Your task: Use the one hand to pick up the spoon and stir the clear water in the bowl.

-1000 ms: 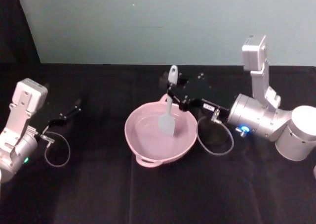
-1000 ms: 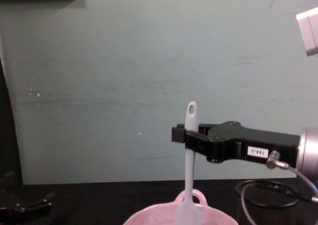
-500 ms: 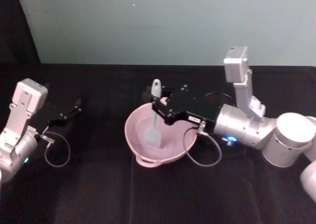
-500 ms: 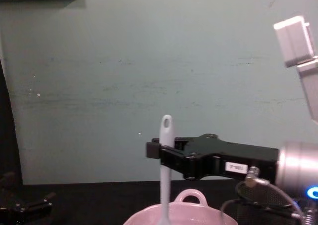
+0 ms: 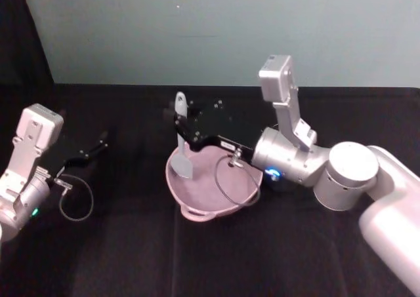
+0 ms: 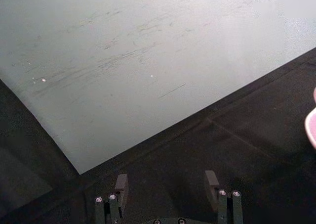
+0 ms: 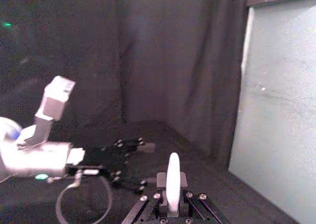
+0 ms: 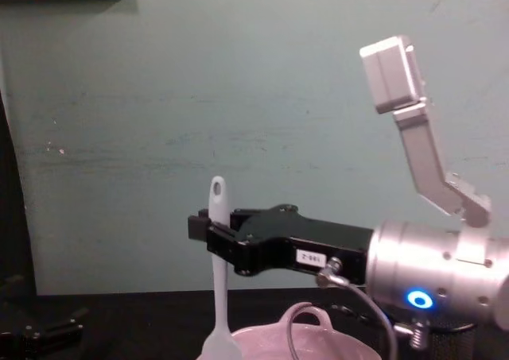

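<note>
My black two-finger right gripper (image 5: 178,123) pinches the slim white plastic spoon (image 5: 183,154) upright, paddle at the left rim of the wide pale pink bowl (image 5: 205,195). I judge I'm mid-stir, and next the paddle should sweep round inside without nudging the bowl. My left gripper (image 5: 88,153), fingers spread, sits parked at the far left.

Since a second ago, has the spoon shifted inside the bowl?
Yes. The right gripper swept the spoon to the robot's left, from the middle of the bowl toward its left rim. Left gripper parked far left.
</note>
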